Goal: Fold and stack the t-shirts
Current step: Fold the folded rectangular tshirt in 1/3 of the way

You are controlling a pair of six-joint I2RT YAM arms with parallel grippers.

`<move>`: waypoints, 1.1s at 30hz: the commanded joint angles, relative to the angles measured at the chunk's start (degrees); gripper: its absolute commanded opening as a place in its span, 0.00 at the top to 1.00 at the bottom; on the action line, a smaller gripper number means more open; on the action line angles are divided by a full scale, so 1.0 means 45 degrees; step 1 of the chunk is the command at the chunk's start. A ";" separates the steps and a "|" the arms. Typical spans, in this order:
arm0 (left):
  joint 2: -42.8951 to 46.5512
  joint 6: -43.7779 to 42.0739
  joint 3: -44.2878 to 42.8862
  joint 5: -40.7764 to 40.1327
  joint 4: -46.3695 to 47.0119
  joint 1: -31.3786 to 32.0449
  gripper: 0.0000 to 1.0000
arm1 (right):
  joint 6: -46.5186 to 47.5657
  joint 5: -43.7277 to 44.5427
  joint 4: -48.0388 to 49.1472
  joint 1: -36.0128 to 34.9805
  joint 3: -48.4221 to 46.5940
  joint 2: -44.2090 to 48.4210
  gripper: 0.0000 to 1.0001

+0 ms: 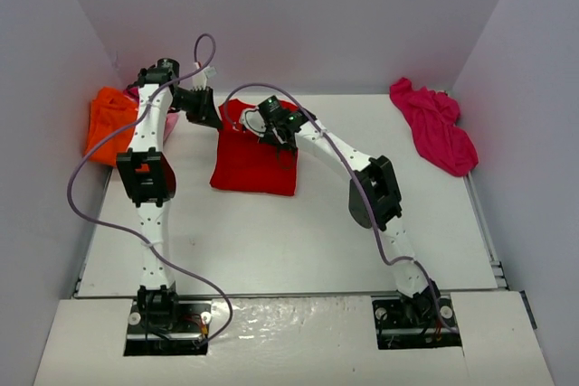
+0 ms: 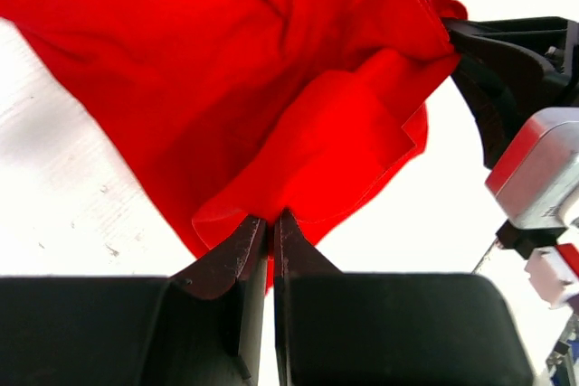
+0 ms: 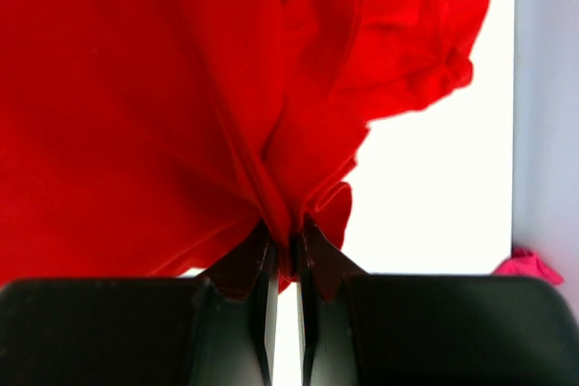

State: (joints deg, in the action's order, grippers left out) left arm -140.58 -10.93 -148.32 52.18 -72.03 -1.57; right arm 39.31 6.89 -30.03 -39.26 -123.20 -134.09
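The red t-shirt lies partly folded on the white table, behind the middle. My left gripper is shut on its far left edge; in the left wrist view the cloth bunches between the jaws. My right gripper is shut on its far right edge; in the right wrist view the red cloth is pinched in the jaws. The orange t-shirt lies crumpled at the far left with a pink one under it, mostly hidden by the left arm. A magenta t-shirt lies crumpled at the far right.
Grey walls close in the table on the left, back and right. The right arm's gripper shows at the right of the left wrist view. A scrap of magenta cloth shows low right in the right wrist view.
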 commanded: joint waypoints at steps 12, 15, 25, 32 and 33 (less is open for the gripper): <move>-0.1495 0.1280 -0.0889 0.0696 0.2924 -0.0158 0.62 | 0.0192 0.0637 0.1342 0.0986 -0.2085 -0.2233 0.41; -0.0391 0.0895 -0.0198 0.0472 0.3119 -0.0126 0.47 | 0.0351 0.1050 0.1476 0.0946 -0.1636 -0.1479 0.38; 0.3540 -0.2356 0.4546 -0.1868 0.3189 0.0340 0.47 | 0.0303 0.1295 0.1776 0.0936 0.1611 0.2293 0.33; 0.7403 -0.5169 1.1374 -0.5699 0.6094 0.1974 0.65 | 0.0597 -0.0497 0.1973 0.1071 0.6056 0.5516 0.35; 0.7868 -0.5456 1.2008 -0.6453 0.6707 0.2347 0.67 | 0.0620 -0.0655 0.1911 0.0962 0.6476 0.5786 0.35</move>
State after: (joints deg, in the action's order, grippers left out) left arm -113.70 -25.24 -104.45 36.48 -51.33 3.59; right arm 40.79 8.40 -21.84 -34.48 -101.47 -116.10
